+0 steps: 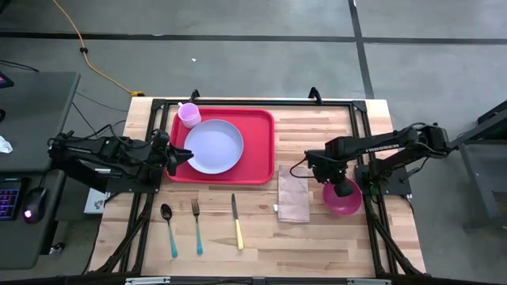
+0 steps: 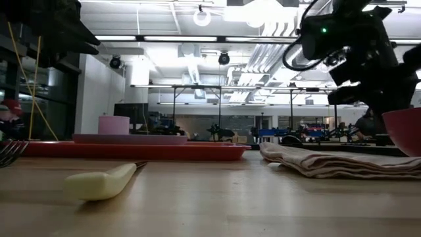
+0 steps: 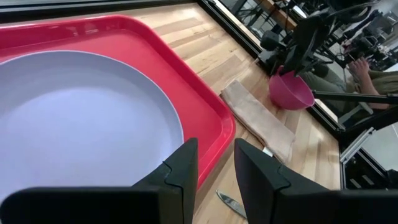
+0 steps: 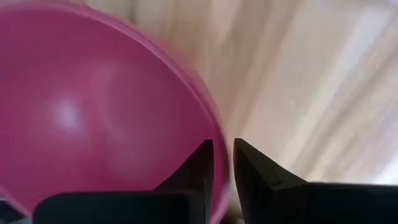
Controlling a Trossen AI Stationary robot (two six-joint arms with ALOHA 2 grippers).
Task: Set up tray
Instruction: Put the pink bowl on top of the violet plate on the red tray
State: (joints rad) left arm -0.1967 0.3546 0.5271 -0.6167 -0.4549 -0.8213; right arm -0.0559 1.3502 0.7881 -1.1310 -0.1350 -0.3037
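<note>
The red tray [image 1: 257, 170] lies flat on the far-left part of the table. On it rest a round lavender plate [image 1: 214, 146] and a pink cup [image 1: 188, 115]. My left gripper [image 1: 184, 156] is open and hovers at the tray's left side, over the plate's left edge [image 3: 93, 124]; its fingers stand a small gap apart [image 3: 216, 158]. My right gripper [image 1: 341, 187] is shut on a magenta bowl [image 1: 343, 199] at the table's right, next to a folded tan napkin [image 1: 292, 194]. My right gripper [image 4: 224, 155] has the bowl by its rim [image 4: 214, 134], with one finger [image 4: 196, 168] inside the bowl and the other [image 4: 261, 168] outside. It comes from above, pointing down. Whether the bowl is off the table, I cannot tell.
A spoon [image 1: 168, 229], a fork [image 1: 196, 226] and a yellow-handled knife [image 1: 237, 223] lie side by side near the table's near edge, below the tray. The napkin lies between the tray's right rim and the bowl. A black frame borders the tabletop.
</note>
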